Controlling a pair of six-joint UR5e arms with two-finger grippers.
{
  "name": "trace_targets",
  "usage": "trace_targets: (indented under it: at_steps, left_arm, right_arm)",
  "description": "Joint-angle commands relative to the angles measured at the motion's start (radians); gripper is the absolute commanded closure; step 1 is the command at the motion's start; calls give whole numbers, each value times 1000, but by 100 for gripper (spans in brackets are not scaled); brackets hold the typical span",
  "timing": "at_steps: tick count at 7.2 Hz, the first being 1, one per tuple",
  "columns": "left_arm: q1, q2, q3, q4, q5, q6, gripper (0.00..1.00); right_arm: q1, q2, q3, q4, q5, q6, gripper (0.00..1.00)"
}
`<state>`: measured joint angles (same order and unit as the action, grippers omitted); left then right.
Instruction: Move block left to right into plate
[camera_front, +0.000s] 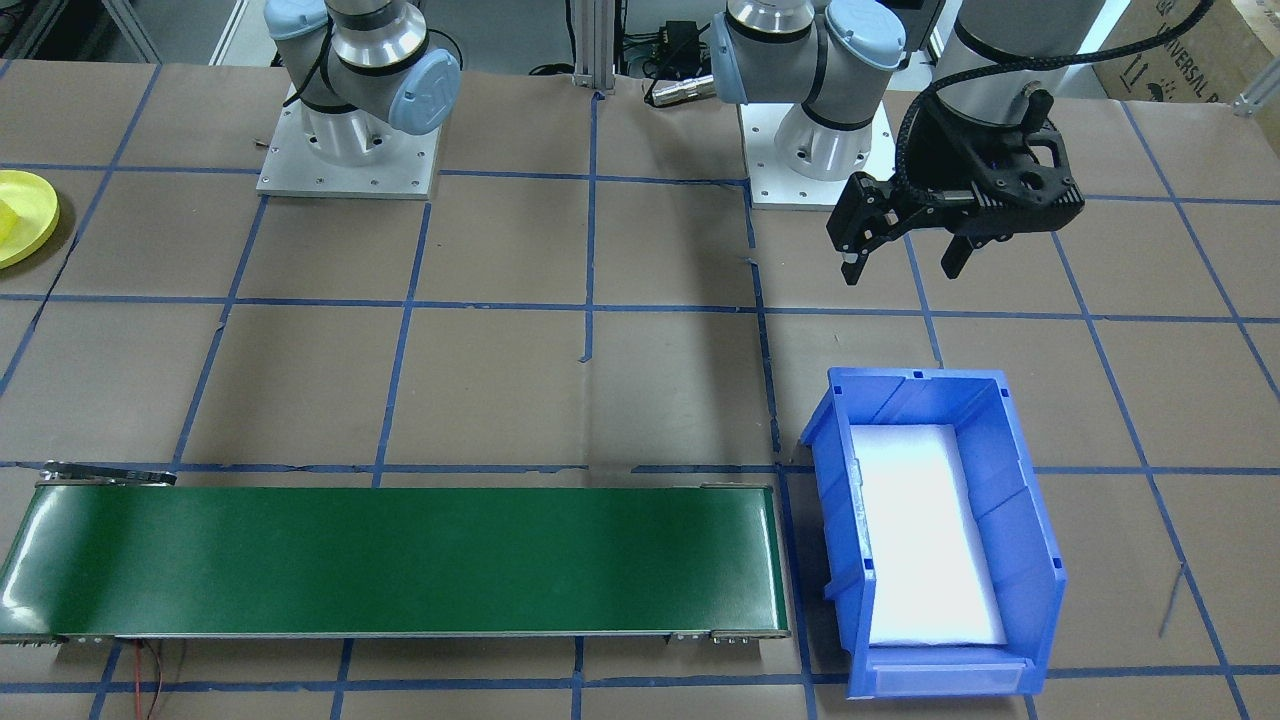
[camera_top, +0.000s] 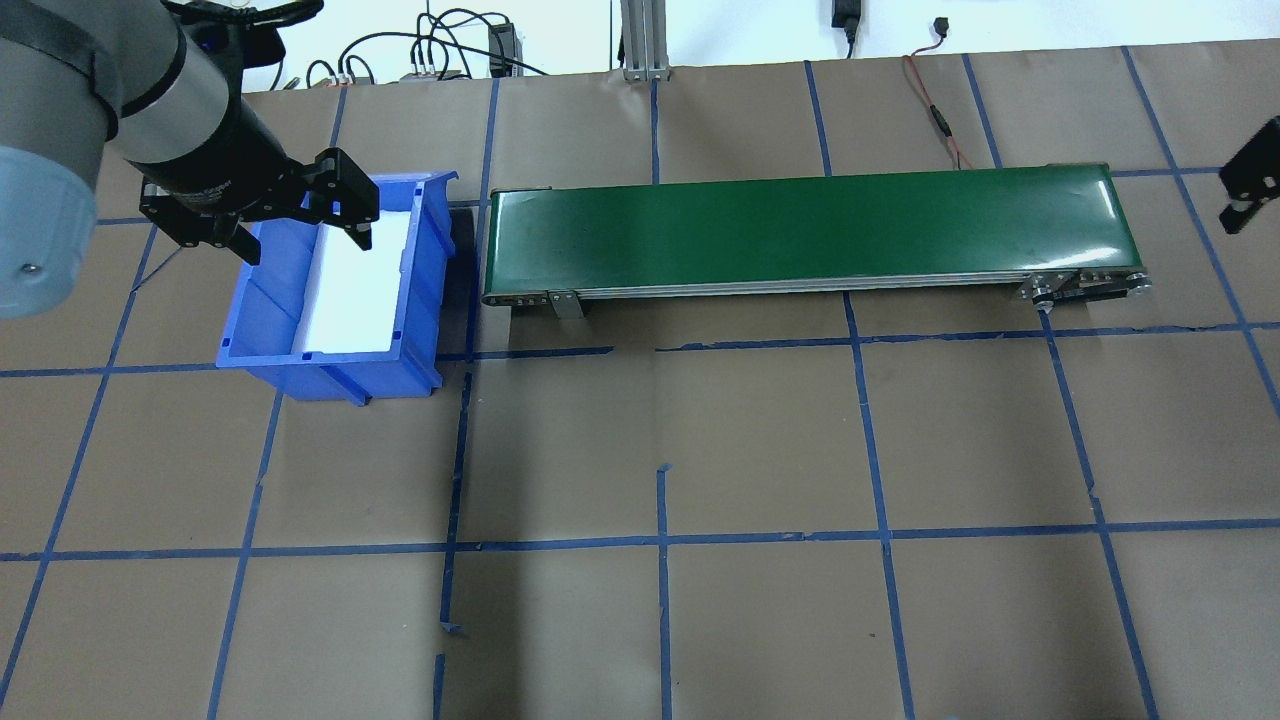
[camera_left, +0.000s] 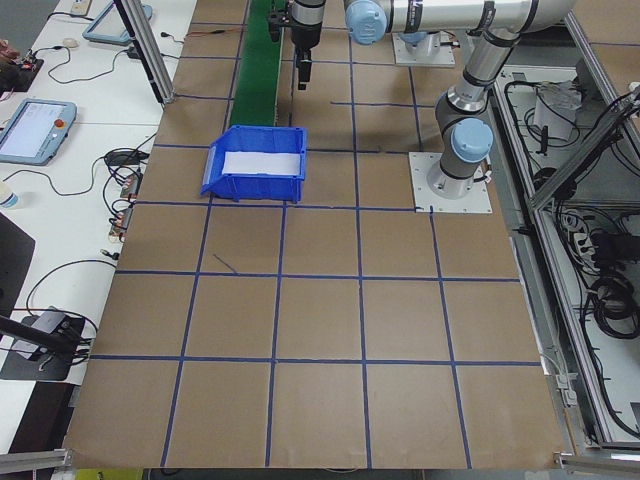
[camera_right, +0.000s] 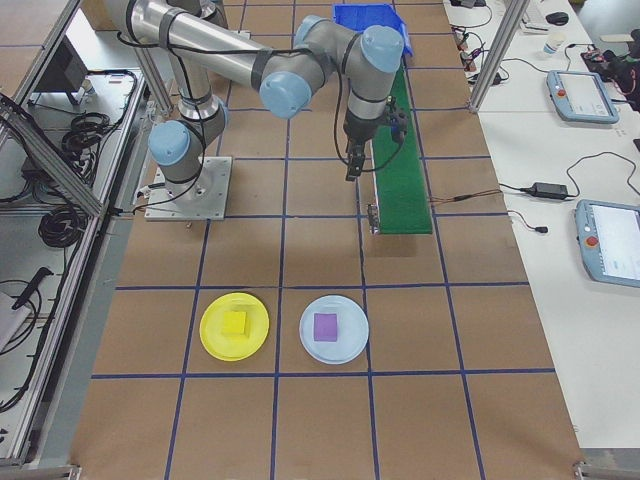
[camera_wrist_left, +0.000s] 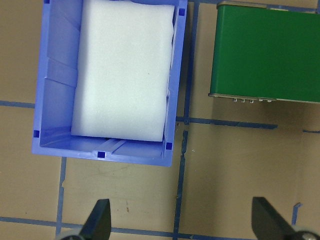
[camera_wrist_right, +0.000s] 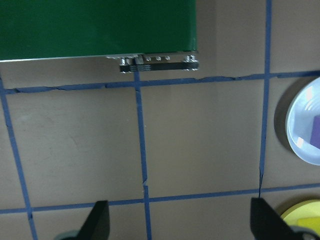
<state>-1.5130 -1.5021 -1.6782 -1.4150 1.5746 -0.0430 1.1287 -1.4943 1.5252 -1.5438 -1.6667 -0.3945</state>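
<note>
Near the green conveyor belt's right end lies the flat, glossy yellow plate, a small yellow block already on it; the move looks finished. Beside that end the right gripper hovers wide and empty; beyond its far end the left gripper, fingers wide, hangs over the foam-lined blue bin; retreat remains.

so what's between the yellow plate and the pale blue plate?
Nothing: in the exterior right view the yellow plate and the pale blue plate sit side by side with only bare brown table paper and one blue tape line in the gap.
</note>
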Motion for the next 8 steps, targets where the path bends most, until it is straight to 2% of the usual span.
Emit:
trace_targets:
  at_steps: [1, 3, 4, 7, 8]
  left_arm:
    - [-1, 5, -2, -10, 1, 0, 0]
    - [-1, 8, -8, -16, 1, 0, 0]
    - [-1, 8, -8, -18, 1, 0, 0]
    - [-1, 10, -6, -16, 2, 48, 0]
    - [-1, 10, -6, -16, 1, 48, 0]
  right_arm:
    - [211, -55, -11, 80, 8, 251, 0]
    - [392, -73, -11, 87, 30, 481, 0]
    - [455, -73, 1, 79, 71, 596, 0]
    - [485, -73, 4, 45, 76, 612, 0]
    - [485, -76, 13, -25, 76, 608, 0]
